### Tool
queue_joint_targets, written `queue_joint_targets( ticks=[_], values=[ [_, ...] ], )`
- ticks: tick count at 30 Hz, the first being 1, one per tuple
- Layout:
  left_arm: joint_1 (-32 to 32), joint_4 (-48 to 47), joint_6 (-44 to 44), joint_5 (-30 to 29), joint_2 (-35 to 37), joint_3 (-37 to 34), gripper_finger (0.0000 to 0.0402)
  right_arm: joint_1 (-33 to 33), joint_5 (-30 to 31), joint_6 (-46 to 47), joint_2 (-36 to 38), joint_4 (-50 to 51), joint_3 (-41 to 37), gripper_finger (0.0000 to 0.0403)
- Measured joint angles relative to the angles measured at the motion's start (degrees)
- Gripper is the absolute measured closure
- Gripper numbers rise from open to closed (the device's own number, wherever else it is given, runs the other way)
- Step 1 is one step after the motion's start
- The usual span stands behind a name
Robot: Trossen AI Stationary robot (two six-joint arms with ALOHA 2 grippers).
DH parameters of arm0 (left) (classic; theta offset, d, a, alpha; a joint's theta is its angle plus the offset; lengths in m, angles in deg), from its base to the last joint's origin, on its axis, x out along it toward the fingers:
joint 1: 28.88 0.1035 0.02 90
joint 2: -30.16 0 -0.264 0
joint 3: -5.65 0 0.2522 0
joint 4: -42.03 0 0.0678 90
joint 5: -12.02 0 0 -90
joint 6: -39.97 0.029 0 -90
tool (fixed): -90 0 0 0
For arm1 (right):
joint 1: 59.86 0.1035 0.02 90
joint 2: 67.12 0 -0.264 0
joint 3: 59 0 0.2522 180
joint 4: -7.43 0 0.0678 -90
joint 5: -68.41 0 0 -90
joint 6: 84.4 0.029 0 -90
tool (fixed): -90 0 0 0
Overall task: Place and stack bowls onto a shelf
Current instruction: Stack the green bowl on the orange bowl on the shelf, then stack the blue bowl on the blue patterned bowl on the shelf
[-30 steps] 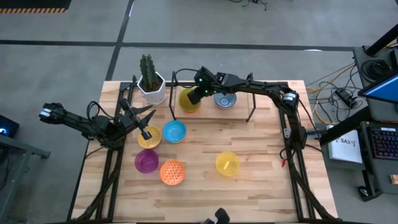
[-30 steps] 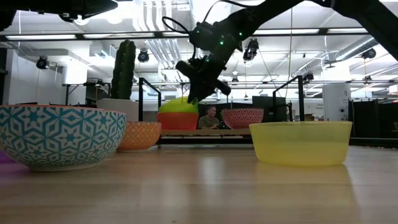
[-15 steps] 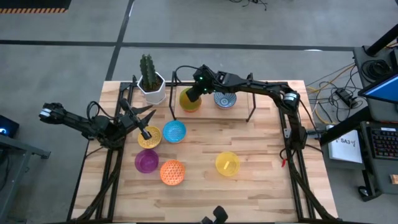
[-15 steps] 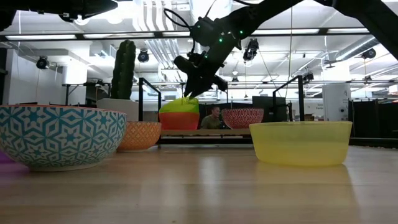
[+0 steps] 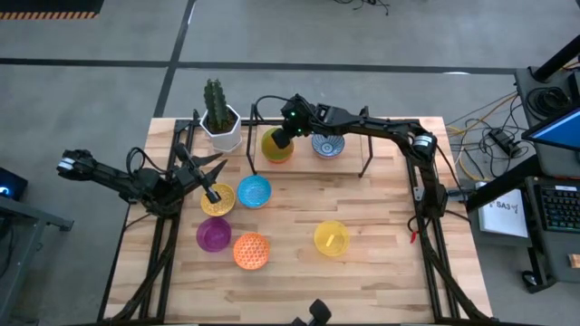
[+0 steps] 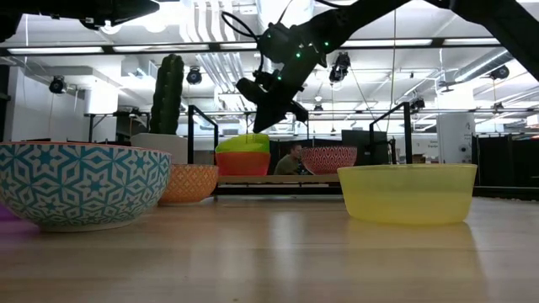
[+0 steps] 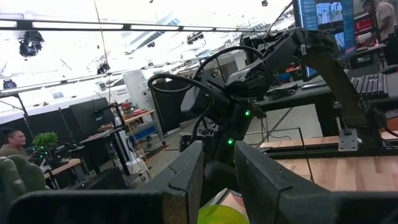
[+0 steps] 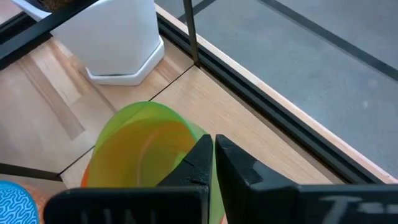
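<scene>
1. The bright green round bowl [image 6: 242, 144] sits nested in a red-orange round bowl [image 6: 242, 163] at one end of the shelf [image 5: 355, 150], a low rack of thin black rods with a light wood board; a blue-and-white patterned bowl [image 5: 327, 145] stands beside the stack on the same board.

2. The right tool [image 6: 268, 108] hangs just above the green bowl's rim, fingers nearly closed and holding nothing. Judging from that, the bowl looks released. If the tool drags sideways while this low, a finger could catch the rim and tip or slide the stack off the board.

3. The white hexagonal cactus pot [image 5: 221, 129] stands close to that shelf end, so a wide swing of the arm could knock it.

4. The left tool [image 5: 210, 192] is over the gold patterned bowl [image 5: 217, 202] on the table [image 5: 381, 263], well above it, part open and gripping nothing. A shallow pinch could let it slip onto the neighbouring bright blue bowl [image 5: 255, 191].
</scene>
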Motion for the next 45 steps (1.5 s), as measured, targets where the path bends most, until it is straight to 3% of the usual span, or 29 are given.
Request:
queue_joint_targets(
  ticks=[13,18,23,31,38,45],
  values=[
    [-0.02,0.00,0.01,-0.02,0.02,0.00,0.0325,0.43,2.82,-0.46,-0.01,-1.08,-2.99,0.0394],
    [0.00,0.00,0.00,-0.02,0.01,0.00,0.0325,2.19,2.89,-2.44,4.24,2.90,-3.06,0.0394],
    [-0.01,0.36,-1.34,-0.02,-0.02,0.00,0.0325,7.41,3.17,-6.50,11.35,6.93,-6.40,0.0394],
    [-0.07,-2.82,-14.51,0.50,-1.86,1.76,0.0325,22.06,4.35,-9.19,25.94,2.18,-23.75,0.0394],
    [-0.07,-21.55,-38.27,5.93,-14.02,11.28,0.0325,33.34,4.34,-9.70,38.85,-3.66,-40.27,0.0394],
    [-0.11,-39.40,-48.14,12.88,-33.49,26.79,0.0325,38.37,4.33,-10.08,50.10,-10.28,-52.93,0.0394]
  ],
)
